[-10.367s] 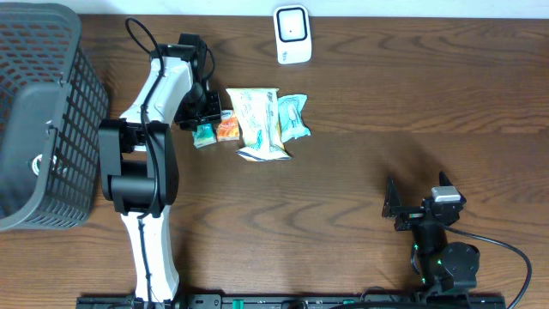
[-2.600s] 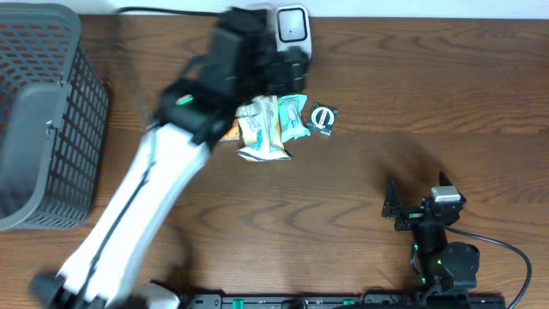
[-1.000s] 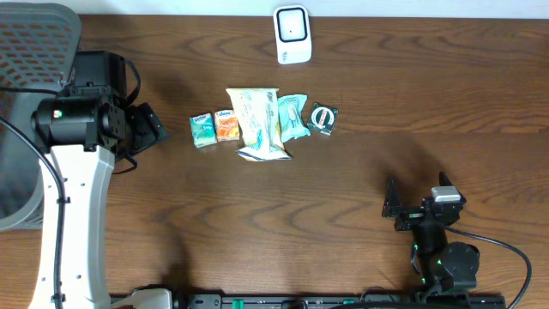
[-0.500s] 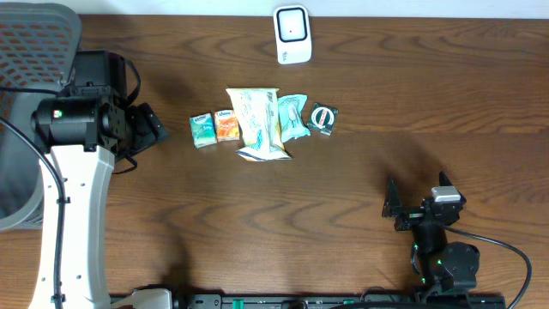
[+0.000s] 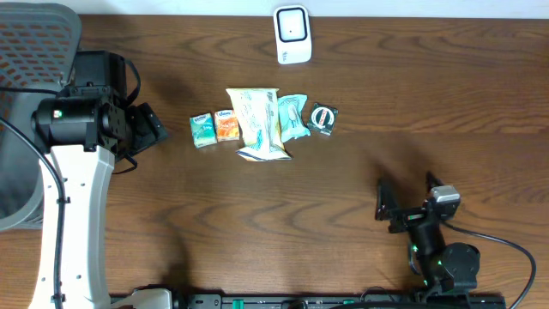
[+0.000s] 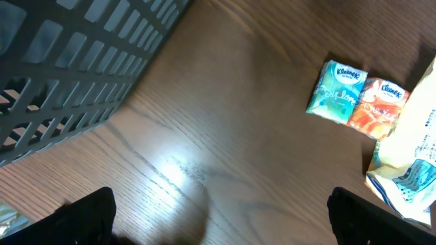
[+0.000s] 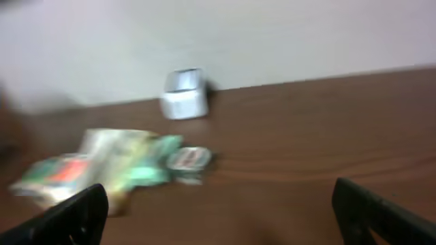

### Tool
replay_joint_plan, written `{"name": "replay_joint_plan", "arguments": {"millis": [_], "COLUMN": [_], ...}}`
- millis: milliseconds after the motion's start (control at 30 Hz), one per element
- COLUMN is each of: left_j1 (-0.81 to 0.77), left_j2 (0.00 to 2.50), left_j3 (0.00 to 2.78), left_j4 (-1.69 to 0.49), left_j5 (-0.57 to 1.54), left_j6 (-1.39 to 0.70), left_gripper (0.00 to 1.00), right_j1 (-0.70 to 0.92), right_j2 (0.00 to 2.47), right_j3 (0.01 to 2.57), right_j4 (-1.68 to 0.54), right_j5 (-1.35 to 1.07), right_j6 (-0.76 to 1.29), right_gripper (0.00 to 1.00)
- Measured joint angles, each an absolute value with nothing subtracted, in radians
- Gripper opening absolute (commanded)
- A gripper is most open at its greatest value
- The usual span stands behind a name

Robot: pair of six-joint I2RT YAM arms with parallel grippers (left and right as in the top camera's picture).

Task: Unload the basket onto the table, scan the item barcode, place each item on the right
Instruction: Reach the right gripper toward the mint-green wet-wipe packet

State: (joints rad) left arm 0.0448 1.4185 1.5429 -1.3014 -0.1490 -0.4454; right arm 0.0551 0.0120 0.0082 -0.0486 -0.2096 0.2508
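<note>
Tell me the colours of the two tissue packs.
Teal pack, orange pack; clearest in the left wrist view.

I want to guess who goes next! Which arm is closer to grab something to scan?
Left, probably. The left gripper is open, high above the table, left of the green tissue pack. The right gripper, open too, sits much farther away.

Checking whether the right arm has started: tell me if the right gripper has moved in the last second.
Yes. In the overhead view, the right gripper shifted slightly left.
</note>
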Motion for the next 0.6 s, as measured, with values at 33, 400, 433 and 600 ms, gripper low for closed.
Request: {"name": "replay_joint_plan", "arguments": {"millis": [33, 400, 433, 600], "left_j1": [0.045, 0.045, 0.045, 0.045], "left_j2": [1.419, 1.419, 1.419, 1.419], "left_j3": [1.543, 1.543, 1.543, 1.543], "left_j4": [-1.301, -1.302, -1.301, -1.301], "left_j5": [-0.149, -0.149, -0.149, -0.149], "left_j6": [-0.445, -0.445, -0.445, -0.445], "left_gripper": [0.98, 0.98, 0.98, 0.98], "right_j1": [0.055, 0.055, 0.055, 0.055], "right_j2": [0.012, 0.012, 0.012, 0.012], "right_j3": [0.007, 0.007, 0.007, 0.007], "right_j4": [-0.039, 0.216, 0.229, 0.319], "right_j5": [-0.249, -0.375, -0.385, -0.489], "right_j6": [0.311, 0.754, 0.771, 0.831], "right_gripper": [0.99, 0.99, 0.99, 0.99]}}
